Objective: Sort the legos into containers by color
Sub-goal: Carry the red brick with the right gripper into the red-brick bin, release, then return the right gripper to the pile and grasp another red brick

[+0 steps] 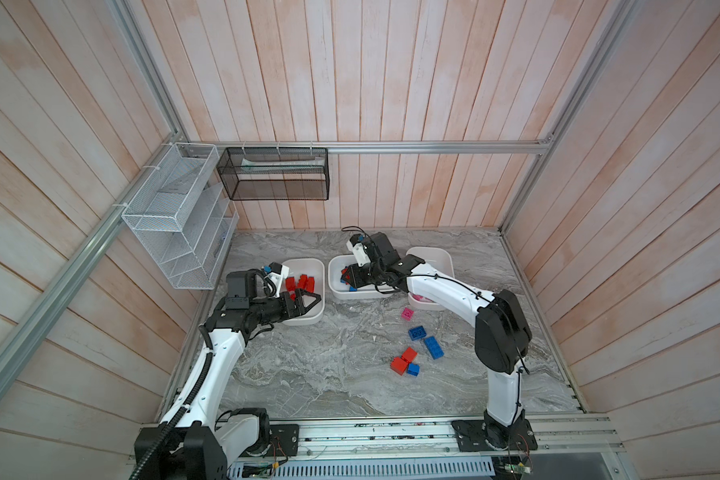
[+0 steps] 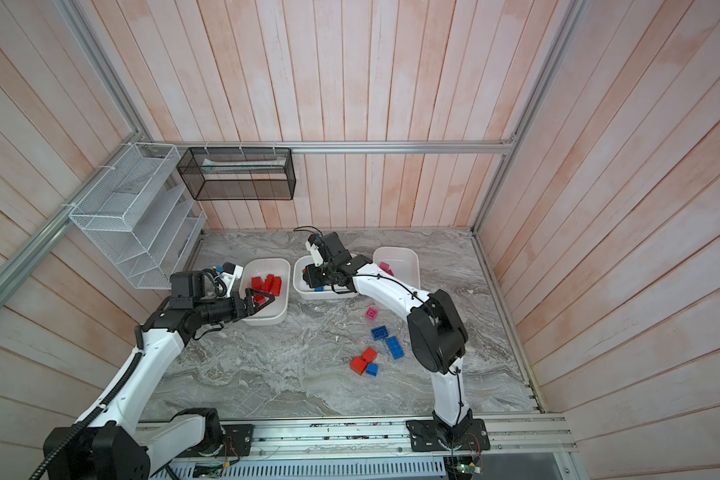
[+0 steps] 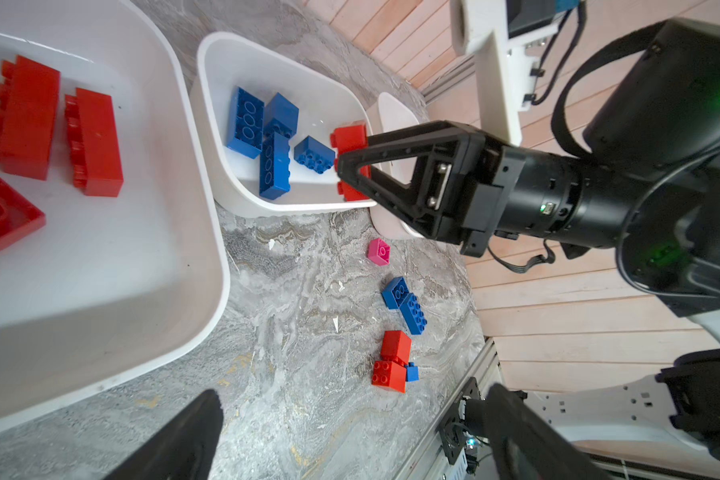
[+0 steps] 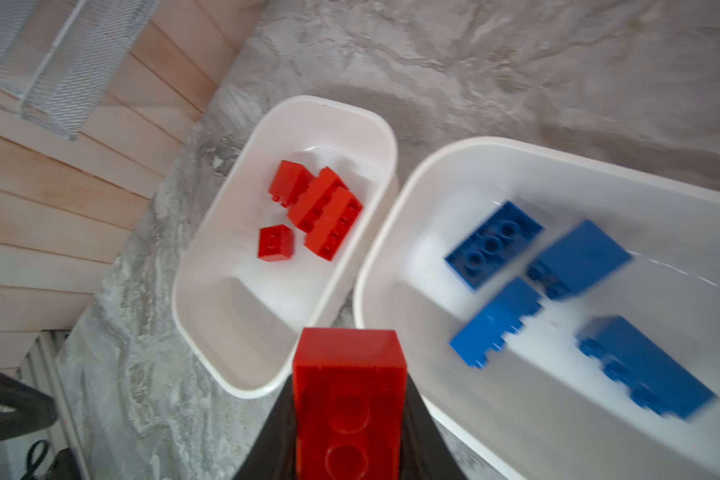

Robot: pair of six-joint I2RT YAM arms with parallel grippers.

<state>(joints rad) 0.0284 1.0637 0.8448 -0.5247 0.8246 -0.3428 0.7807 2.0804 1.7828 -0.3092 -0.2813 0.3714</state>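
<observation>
A long red brick [image 4: 348, 395] was held tight between the jaws of the right pincer [image 3: 344, 166]. Right under this pincer the middle tub [image 1: 334, 289] was seen, with blue bricks [image 3: 246, 120] lying in it. Just past the held brick, the left tub [image 4: 225, 332] was seen with red bricks [image 4: 316, 208] inside. The left pincer [image 1: 308, 300] was opened wide with nothing in it, and it was held over the near part of that left tub. Behind the right pincer's arm the right tub [image 1: 445, 254] was half hidden; pink bricks [image 2: 385, 267] were seen in it. Well away from both pincers, loose bricks were seen on the table [image 1: 308, 374]: a pink brick [image 1: 407, 313], a square blue brick [image 1: 417, 333], a long blue brick [image 1: 433, 347], two red bricks [image 1: 404, 360] and a small blue brick [image 1: 412, 369].
</observation>
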